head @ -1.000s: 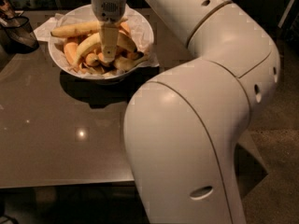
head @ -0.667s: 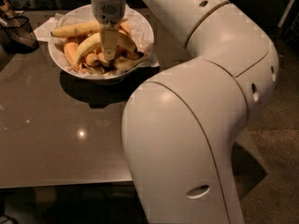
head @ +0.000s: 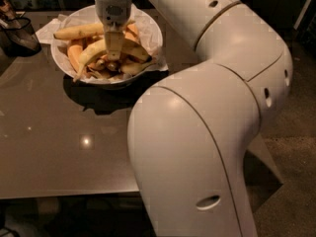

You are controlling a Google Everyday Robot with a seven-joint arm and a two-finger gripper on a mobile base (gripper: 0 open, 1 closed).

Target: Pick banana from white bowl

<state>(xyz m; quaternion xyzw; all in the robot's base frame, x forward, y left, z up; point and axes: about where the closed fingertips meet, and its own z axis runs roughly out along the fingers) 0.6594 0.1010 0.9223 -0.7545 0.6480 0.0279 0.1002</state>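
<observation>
We see dim warm light, glare on bench (head: 44,147), shadow under white bowl (head: 154,33), hand (head: 114,57) down in it.

The end effector (head: 114,47) hangs straight down inside the white bowl (head: 154,31). Its tip is at the crown of the arched banana (head: 92,55) and seems to touch it, though the contact is hard to make out. A straighter banana (head: 78,31) lies along the bowl's far-left rim. The bowl stands on the tabletop (head: 54,147). The white arm (head: 197,132) bulks right of the bowl, and a dark container (head: 19,33) sits just left of it.
</observation>
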